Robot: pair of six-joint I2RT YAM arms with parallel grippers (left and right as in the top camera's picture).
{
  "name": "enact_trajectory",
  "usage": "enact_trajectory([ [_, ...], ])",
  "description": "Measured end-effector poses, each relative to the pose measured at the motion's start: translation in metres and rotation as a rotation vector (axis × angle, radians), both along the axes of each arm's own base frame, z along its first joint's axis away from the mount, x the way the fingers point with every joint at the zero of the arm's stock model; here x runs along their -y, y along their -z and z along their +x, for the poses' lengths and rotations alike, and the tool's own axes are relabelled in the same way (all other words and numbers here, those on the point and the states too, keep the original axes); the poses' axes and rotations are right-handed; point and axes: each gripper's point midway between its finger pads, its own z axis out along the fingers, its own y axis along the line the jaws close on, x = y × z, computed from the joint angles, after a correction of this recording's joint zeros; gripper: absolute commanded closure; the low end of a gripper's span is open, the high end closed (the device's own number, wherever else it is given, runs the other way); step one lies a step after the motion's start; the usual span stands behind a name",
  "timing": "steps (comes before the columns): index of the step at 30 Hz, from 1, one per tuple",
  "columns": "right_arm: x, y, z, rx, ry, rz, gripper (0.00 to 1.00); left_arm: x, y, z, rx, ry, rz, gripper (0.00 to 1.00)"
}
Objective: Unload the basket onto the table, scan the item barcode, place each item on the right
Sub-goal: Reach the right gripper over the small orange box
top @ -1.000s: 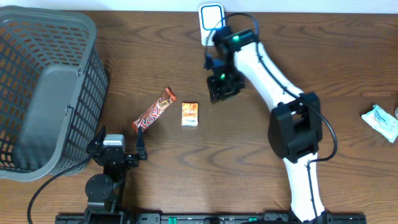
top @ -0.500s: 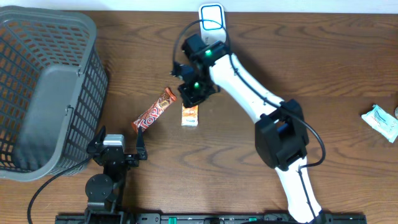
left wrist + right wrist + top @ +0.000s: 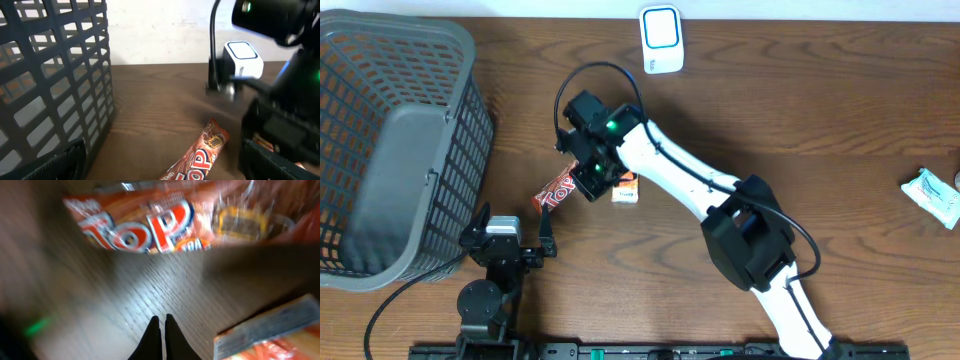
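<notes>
**Right gripper (image 3: 161, 322): fingers pressed together, nothing held.**
It hangs low over the wooden table (image 3: 820, 100) between the Top candy bar (image 3: 552, 192) and an orange packet (image 3: 627, 192). The left gripper (image 3: 510, 236) is spread wide beside a grey mesh basket (image 3: 460, 120) with its solid floor showing. A white scanner (image 3: 661, 38) is at the far edge.

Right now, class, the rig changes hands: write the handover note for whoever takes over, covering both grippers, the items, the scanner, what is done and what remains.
Left gripper: open, empty, parked beside the basket.
Right gripper: shut on nothing, tips down near the table between the candy bar and the small orange packet.
Scanner: at the table's far edge, nothing held up to it.
Done: right arm is at the items; none lifted or scanned.
Left: open the jaws, grasp one item, show its barcode to the scanner.
</notes>
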Motion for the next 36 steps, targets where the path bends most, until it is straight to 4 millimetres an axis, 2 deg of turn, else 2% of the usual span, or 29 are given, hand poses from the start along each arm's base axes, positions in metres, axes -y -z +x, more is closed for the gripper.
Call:
enact_trajectory([
  [6, 0.025, 0.017, -0.001, 0.017, 0.046, -0.135, 0.99, 0.0, 0.0, 0.0, 0.0, 0.0, 0.0, 0.02],
  [15, 0.064, 0.023, 0.004, 0.066, 0.104, -0.335, 0.99, 0.0, 0.0, 0.0, 0.0, 0.0, 0.0, 0.02],
  [19, 0.088, 0.023, 0.013, 0.134, 0.15, -0.46, 0.99, 0.0, 0.0, 0.0, 0.0, 0.0, 0.0, 0.02],
  [26, 0.096, 0.019, 0.016, 0.158, 0.179, -0.496, 0.99, 0.0, 0.0, 0.0, 0.0, 0.0, 0.0, 0.02],
  [29, 0.091, 0.004, 0.017, 0.172, 0.19, -0.454, 0.96, 0.0, 0.0, 0.0, 0.0, 0.0, 0.0, 0.02],
  [32, 0.085, -0.024, 0.022, 0.215, 0.211, -0.385, 0.95, 0.0, 0.0, 0.0, 0.0, 0.0, 0.0, 0.02],
  [36, 0.059, -0.062, 0.039, 0.301, 0.245, -0.219, 0.94, 0.0, 0.0, 0.0, 0.0, 0.0, 0.0, 0.02],
])
